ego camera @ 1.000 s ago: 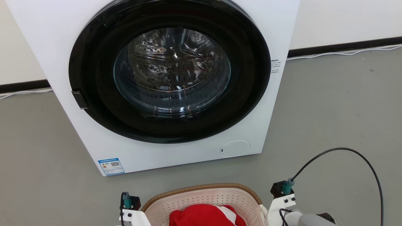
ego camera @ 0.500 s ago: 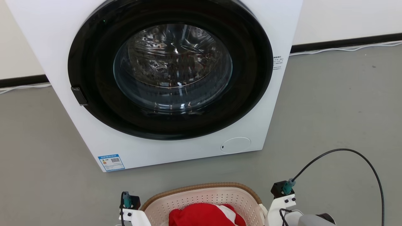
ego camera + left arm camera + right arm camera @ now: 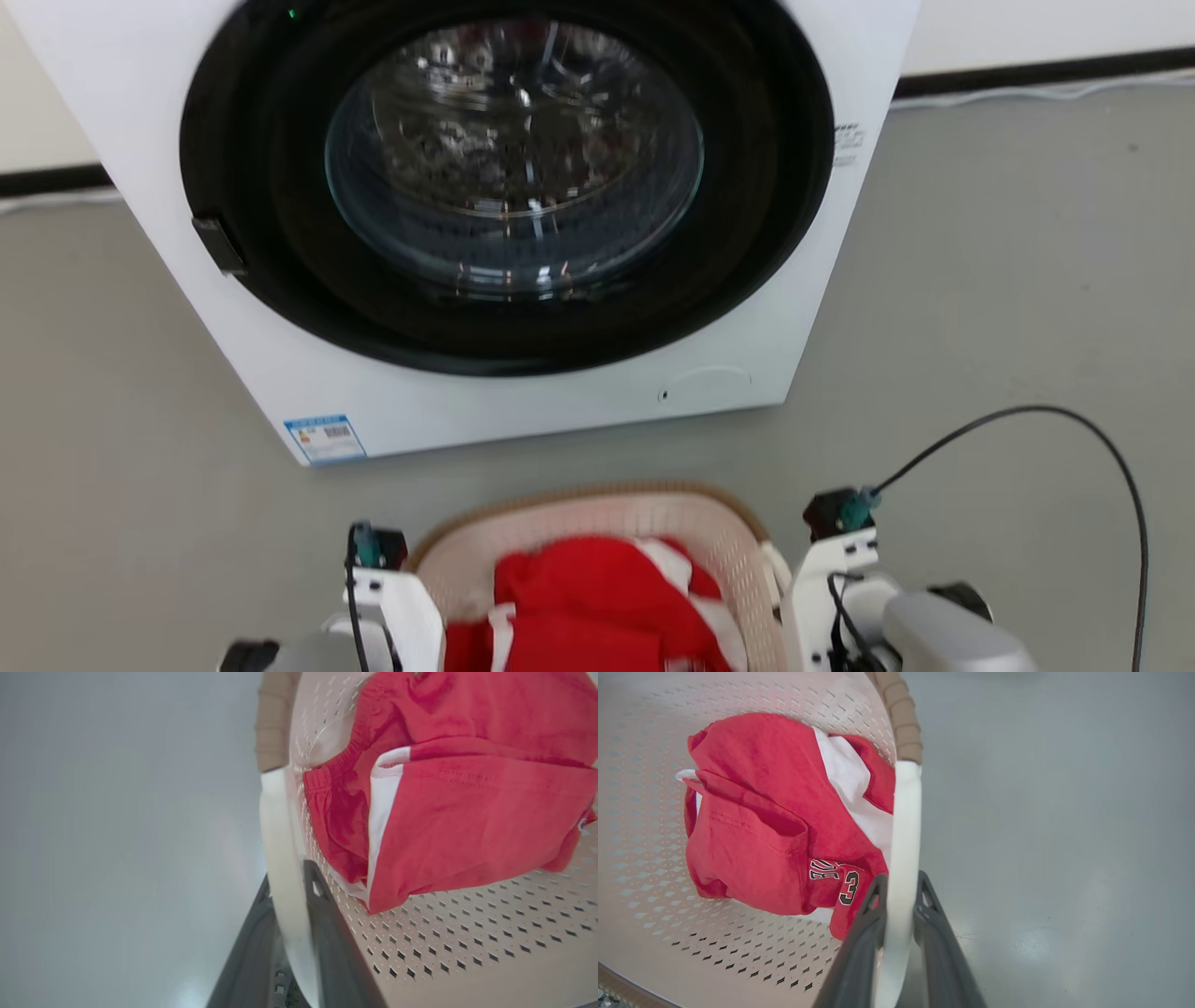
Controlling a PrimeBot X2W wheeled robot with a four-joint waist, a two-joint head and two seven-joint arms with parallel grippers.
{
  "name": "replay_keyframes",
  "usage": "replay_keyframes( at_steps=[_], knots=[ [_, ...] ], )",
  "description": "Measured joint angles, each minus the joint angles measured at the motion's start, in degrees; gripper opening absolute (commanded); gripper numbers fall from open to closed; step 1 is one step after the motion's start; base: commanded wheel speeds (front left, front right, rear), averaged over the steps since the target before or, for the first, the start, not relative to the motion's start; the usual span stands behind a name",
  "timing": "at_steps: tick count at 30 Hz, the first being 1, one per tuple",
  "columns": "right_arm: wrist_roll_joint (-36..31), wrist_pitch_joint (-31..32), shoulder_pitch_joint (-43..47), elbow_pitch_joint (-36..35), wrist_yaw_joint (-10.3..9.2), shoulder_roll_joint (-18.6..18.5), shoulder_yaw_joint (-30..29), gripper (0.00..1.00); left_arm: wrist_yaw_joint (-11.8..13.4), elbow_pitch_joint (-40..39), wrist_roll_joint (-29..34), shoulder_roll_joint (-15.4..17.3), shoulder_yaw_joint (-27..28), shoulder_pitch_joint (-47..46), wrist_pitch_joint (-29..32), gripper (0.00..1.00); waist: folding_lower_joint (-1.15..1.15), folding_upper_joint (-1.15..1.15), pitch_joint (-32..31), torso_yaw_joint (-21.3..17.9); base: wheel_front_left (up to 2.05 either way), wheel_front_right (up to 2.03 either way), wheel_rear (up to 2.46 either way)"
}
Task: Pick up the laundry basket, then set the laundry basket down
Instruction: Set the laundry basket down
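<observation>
The laundry basket (image 3: 721,551), cream perforated plastic with a brown woven-look rim, is between the arms just in front of the front-loading washing machine (image 3: 523,415) and holds a red-and-white jersey (image 3: 756,826). It looks light and fairly stiff, so its white loop handles (image 3: 906,812) are the sensible hold. The left end effector (image 3: 289,882) pinches one handle and the right end effector (image 3: 901,879) pinches the other.

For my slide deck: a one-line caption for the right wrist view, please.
Right claw clamps the white loop handle of a cream perforated plastic laundry basket holding red-and-white clothing.

Bright, even light; head view's laundry basket (image 3: 607,493) is motion-blurred.
</observation>
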Motion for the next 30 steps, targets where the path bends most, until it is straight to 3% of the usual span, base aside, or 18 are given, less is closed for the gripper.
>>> replay_keyframes(
  at_steps=[12, 30],
  knots=[
    [0.0, -8.31, -6.74, 0.09, 0.0, -0.02, 0.2, 0.0, 1.23, -0.76, 0.45, 1.49, -0.38, -7.84, -5.67, 0.0, 0.0, 0.0, 9.63, 0.58, 0.0, 0.0, 0.0],
    [0.66, -13.68, -17.22, 0.67, 0.0, -0.55, 1.2, 0.0, 2.32, -0.99, 0.54, 2.54, -0.55, -18.62, -10.31, 0.0, 0.0, 0.0, 27.83, 0.41, 0.0, 0.0, 0.0]
  ],
)
